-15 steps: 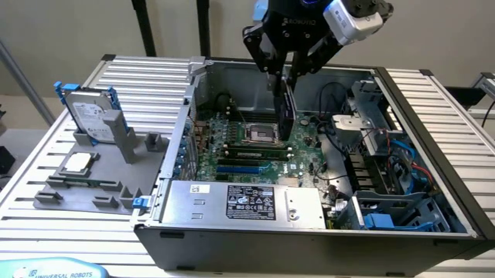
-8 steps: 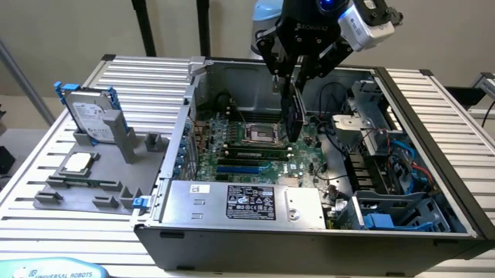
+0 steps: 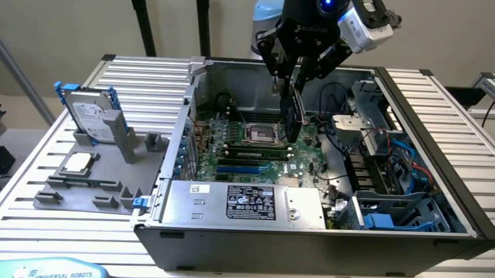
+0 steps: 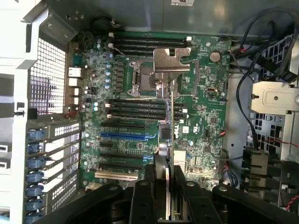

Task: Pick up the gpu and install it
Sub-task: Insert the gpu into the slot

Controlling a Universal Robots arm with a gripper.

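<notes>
At the rim of the open computer case, high over the green motherboard. Hanging upright from the gripper, fingers clamped on its upper edge: the gpu, edge-on in the wrist view, silver bracket in front of the processor socket. Its lower edge is clear of the board. Judged carried but not seated, and lying crosswise to the long slots. To do this well: hold the card plumb, bring its edge in line with an expansion slot such as the blue slot, stay clear of the black cables, press evenly — no twisting.
</notes>
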